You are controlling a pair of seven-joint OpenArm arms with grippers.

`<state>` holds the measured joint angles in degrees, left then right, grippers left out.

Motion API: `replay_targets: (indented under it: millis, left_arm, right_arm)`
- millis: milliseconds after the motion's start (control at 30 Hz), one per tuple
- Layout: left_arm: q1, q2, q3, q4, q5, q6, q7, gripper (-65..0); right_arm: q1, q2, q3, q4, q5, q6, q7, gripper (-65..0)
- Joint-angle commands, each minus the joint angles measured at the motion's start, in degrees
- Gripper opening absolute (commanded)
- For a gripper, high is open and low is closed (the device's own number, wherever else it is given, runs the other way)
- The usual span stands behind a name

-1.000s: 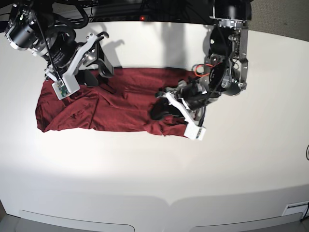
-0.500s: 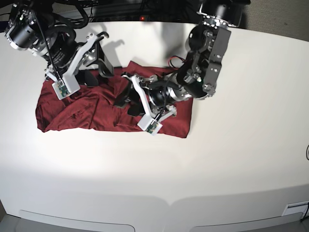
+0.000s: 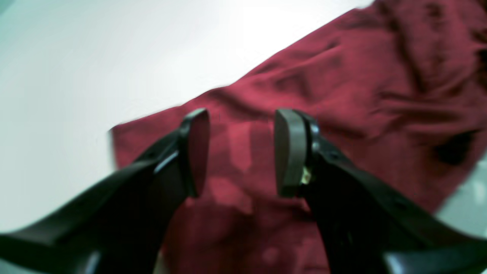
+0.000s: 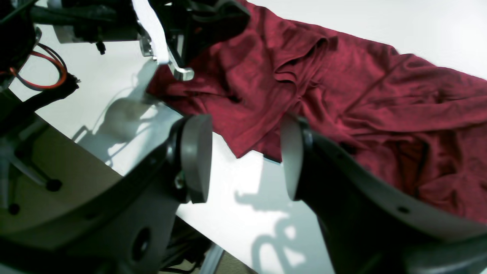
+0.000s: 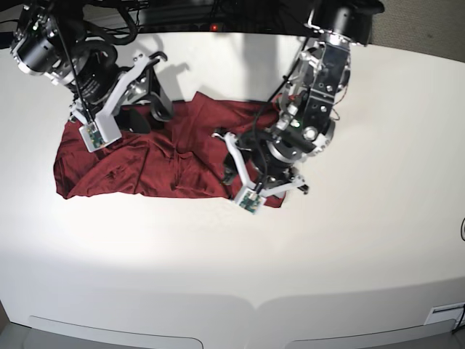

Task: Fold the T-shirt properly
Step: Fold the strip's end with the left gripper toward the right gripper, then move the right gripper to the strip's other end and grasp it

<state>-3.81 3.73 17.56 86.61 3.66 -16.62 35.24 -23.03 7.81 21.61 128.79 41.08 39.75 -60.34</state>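
We see the T-shirt (image 5: 145, 163) lying crumpled across the far half of the white table (image 5: 349, 240). Our left tool (image 3: 241, 152) hangs just above the shirt's near right corner with its jaws apart and nothing between them; only maroon cloth shows in the gap. Our right tool (image 4: 247, 158) stands over the shirt's far left edge, jaws likewise parted and empty, with bare table and the cloth's hem visible between its pads (image 4: 196, 156).
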Motion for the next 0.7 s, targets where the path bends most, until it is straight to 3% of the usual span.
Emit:
replay_targets:
  millis: [0,167,267,333,433,667]
  left_arm:
    - [-1.16,-0.28,0.00,0.28,-0.04,0.85,-1.66,-38.0]
    - [-1.11,-3.67,0.00,-6.62,-2.78,2.58,-2.12,-38.0]
    - [-1.14,-3.87,0.00,-12.57,-4.07,2.54,-5.05,-38.0]
    - [-1.16,-3.93,0.00,-16.02,-1.77,2.64,-6.97,-38.0]
    - [-1.42,-4.63,0.00,-19.58,3.43,6.16,-6.80,-38.0]
    - [-1.42,-13.53,0.00,-20.31,3.39,9.66,-6.71,-38.0]
  right_arm:
    - [0.13,-0.02,0.09,0.94,1.18,0.25,0.96,-35.5]
    - [0.13,-0.55,0.09,0.94,1.22,0.25,0.90,-35.5]
    - [0.13,-0.55,0.09,0.94,1.18,0.25,0.90,-35.5]
    - [0.13,-0.55,0.09,0.94,1.16,0.25,0.87,-35.5]
    - [0.13,-0.55,0.09,0.94,1.11,0.25,0.87,-35.5]
    - [0.17,-0.55,0.09,0.94,-1.88,0.25,1.31,-35.5]
